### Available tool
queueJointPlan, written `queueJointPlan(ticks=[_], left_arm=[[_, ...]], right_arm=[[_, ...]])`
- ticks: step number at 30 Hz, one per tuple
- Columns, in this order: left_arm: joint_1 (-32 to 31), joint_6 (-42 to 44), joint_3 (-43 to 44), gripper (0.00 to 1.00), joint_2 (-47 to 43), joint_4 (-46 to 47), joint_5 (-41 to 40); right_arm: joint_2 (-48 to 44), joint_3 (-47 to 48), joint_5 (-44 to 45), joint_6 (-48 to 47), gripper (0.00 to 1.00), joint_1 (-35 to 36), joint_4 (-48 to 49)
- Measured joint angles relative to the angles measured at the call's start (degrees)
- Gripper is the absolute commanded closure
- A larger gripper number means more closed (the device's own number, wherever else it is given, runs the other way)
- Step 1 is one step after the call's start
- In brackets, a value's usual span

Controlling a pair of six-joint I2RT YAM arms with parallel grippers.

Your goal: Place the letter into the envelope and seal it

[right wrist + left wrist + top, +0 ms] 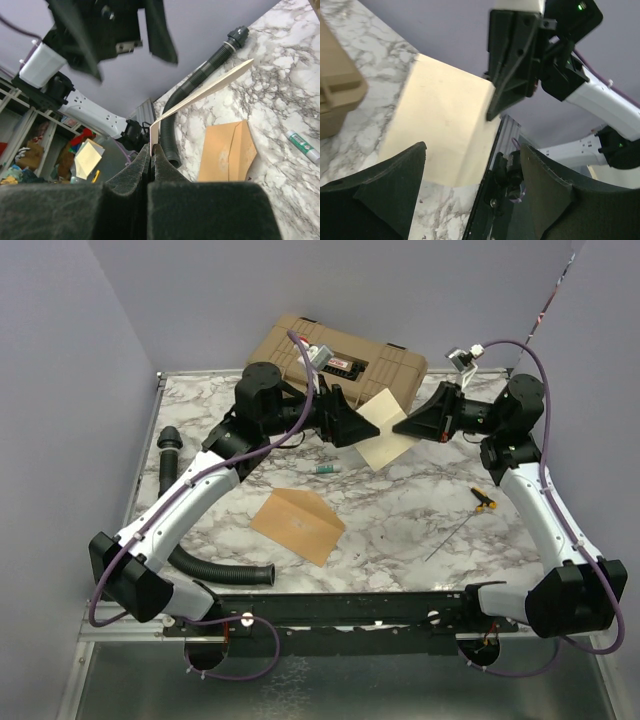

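Observation:
The letter [385,447], a pale plain sheet, hangs in the air above the back of the table, tilted. My right gripper [398,427] is shut on its right edge; in the right wrist view the sheet [205,90] runs edge-on out of the closed fingertips [151,147]. My left gripper [364,432] stands open just left of the sheet, with its fingers [395,190] apart and the letter [440,125] lying beyond them, untouched. The kraft-brown envelope [298,524] lies flat on the marble nearer the front, and shows in the right wrist view [227,152] too.
A tan hard case [335,355] sits at the back edge behind the grippers. A black corrugated hose [215,570] curves along the left side. A small glue stick [325,470] lies mid-table. A yellow-black tool [484,498] and a thin rod [450,537] lie at the right.

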Motion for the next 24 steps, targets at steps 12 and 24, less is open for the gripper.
queueJointPlan(ticks=[12,24], left_arm=[[-5.7,5.1,0.8,0.29,2.3,-0.3,-2.9],[-6.1,7.6,0.6,0.7,3.5,-0.6,3.7]], right_arm=[[0.5,-0.2,-2.6,5.7,1.0,1.1,7.4],[1.5,1.6,-3.8,3.0,1.0,1.3,4.1]])
